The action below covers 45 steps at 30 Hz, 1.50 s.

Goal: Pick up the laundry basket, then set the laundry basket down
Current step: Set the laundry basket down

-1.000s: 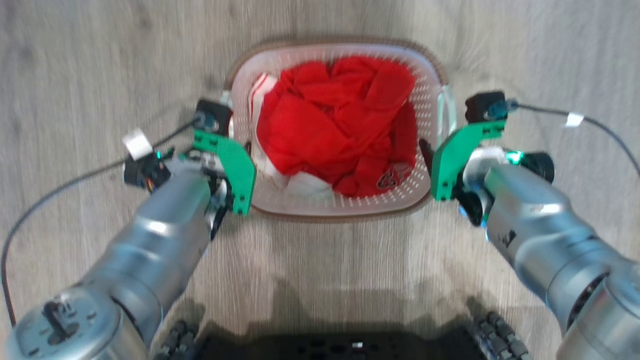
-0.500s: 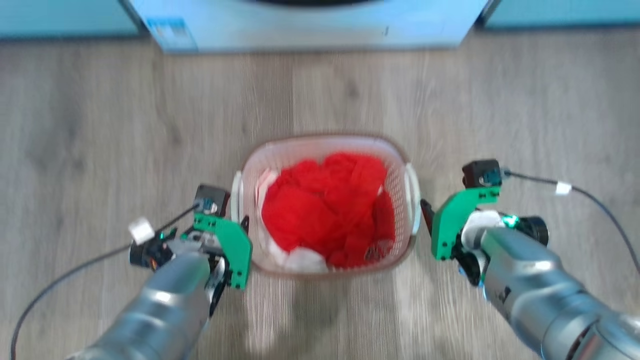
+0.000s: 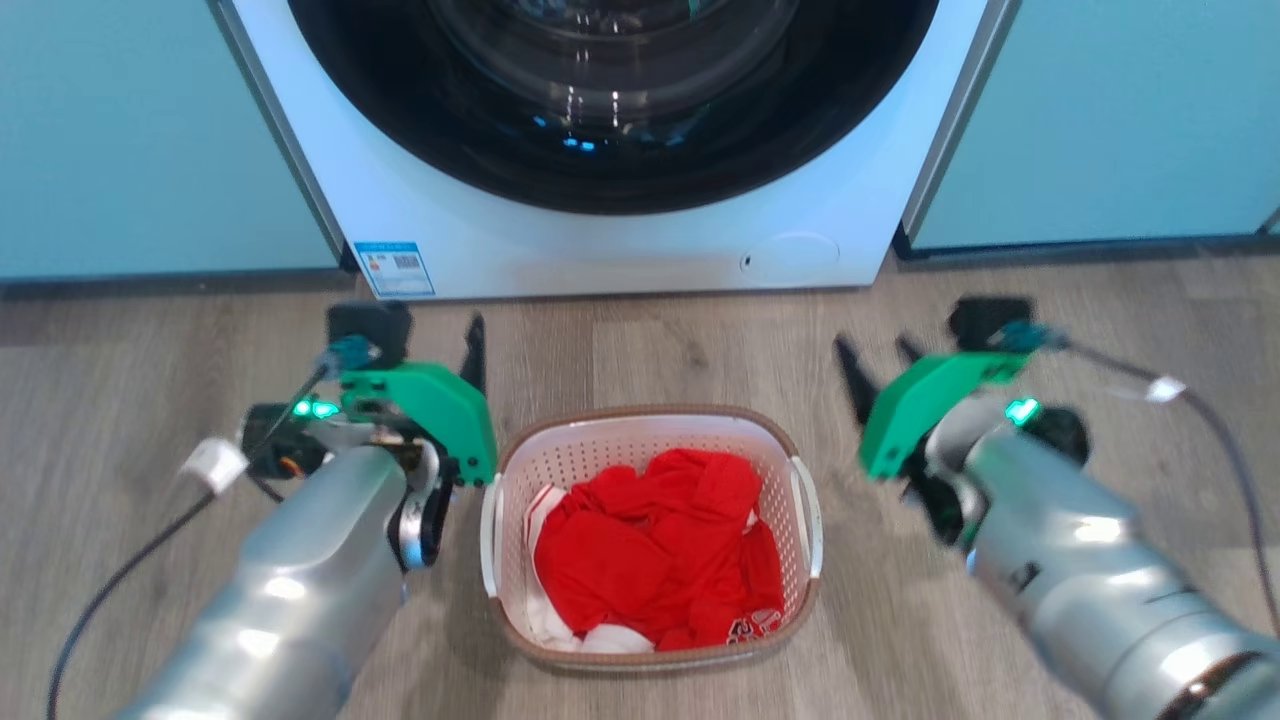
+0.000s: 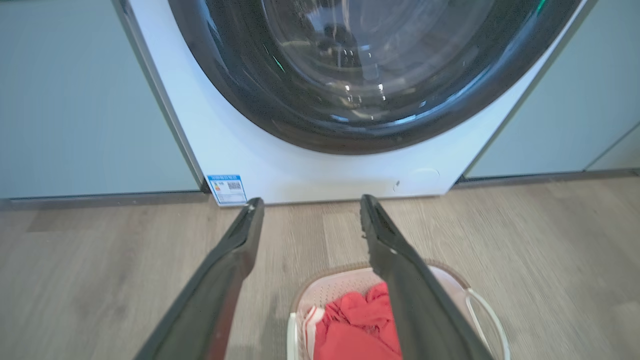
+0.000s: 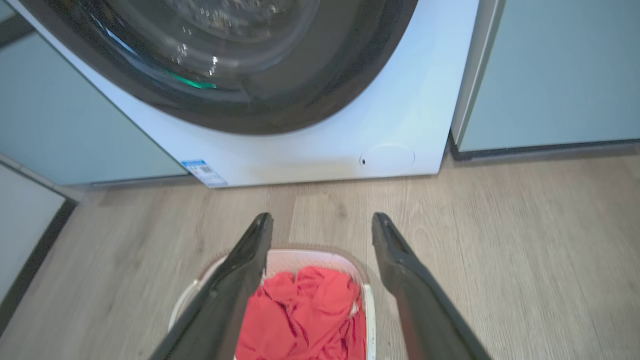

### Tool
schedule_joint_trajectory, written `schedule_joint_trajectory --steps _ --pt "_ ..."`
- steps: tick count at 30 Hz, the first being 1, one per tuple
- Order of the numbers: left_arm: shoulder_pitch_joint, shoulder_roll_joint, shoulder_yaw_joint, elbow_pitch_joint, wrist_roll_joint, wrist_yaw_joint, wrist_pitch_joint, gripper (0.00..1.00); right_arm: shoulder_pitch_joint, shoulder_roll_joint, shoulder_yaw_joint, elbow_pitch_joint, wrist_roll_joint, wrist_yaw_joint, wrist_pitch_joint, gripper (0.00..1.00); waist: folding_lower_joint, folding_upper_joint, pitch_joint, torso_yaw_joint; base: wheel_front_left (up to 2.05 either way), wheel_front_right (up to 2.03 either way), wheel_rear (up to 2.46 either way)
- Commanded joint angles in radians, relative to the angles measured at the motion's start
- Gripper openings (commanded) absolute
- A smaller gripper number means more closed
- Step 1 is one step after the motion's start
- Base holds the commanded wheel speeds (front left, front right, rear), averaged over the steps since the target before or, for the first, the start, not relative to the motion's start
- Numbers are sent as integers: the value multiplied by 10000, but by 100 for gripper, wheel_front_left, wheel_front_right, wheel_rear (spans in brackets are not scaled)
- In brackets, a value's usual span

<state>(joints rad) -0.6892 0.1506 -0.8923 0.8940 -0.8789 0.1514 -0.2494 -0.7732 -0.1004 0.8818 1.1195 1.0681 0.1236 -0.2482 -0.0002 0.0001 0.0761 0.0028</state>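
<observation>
Standing on the floor (image 3: 150, 400) at 6 o'clock from the washer (image 3: 620, 245), the laundry basket (image 3: 600, 455) is untouched between the left gripper (image 4: 311, 202) at 10 and the right gripper (image 3: 875, 350) at 2 o'clock, both jaws released, probably already set down

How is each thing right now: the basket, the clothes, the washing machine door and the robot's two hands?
White perforated plastic laundry basket with brown rim: upright on the wood floor, held by neither hand.
Crumpled red clothes: piled inside the basket.
White washer's round dark glass door: looks shut.
Left hand: open, empty.
Right hand: open, empty.
</observation>
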Motion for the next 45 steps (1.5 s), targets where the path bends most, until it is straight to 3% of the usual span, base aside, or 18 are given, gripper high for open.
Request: schedule_joint_trajectory --steps 1,5,10,17,21,24,33,45 --pt "367 426 1040 -986 701 282 -122 100 109 -258 -768 -627 -750 71 -132 100 2 -1 -179 50 0 0 0" --pt "1740 480 3212 -3380 2586 599 -122 100 1294 -389 -3243 -2584 -3088 71 -133 100 2 -1 -360 86 0 0 0" --pt "3197 -179 5557 -5673 4361 364 -123 100 3218 109 -5684 -5433 -5882 71 -134 100 2 -1 -411 136 0 0 0" --pt "4545 -916 7368 -7417 5987 -490 -123 100 5021 479 -6815 -8290 -7612 71 -134 100 2 -1 -356 211 0 0 0" --pt "5048 -984 7388 -7575 6405 -809 -123 100 5554 495 -6693 -9207 -7794 71 -135 100 2 -1 -352 215 0 0 0" --pt "5376 -997 7242 -7593 6656 -701 -123 100 6053 498 -6789 -9637 -7866 71 -135 100 2 -1 -377 194 0 0 0" --pt "5765 -1002 6727 -7377 6894 -508 -124 100 6673 500 -7102 -9700 -8025 71 -135 100 2 -1 -441 125 0 0 0" --pt "5726 -1003 6759 -7600 6913 -875 -124 100 6666 501 -7225 -9811 -7831 71 -135 100 2 -1 -397 67 0 0 0"
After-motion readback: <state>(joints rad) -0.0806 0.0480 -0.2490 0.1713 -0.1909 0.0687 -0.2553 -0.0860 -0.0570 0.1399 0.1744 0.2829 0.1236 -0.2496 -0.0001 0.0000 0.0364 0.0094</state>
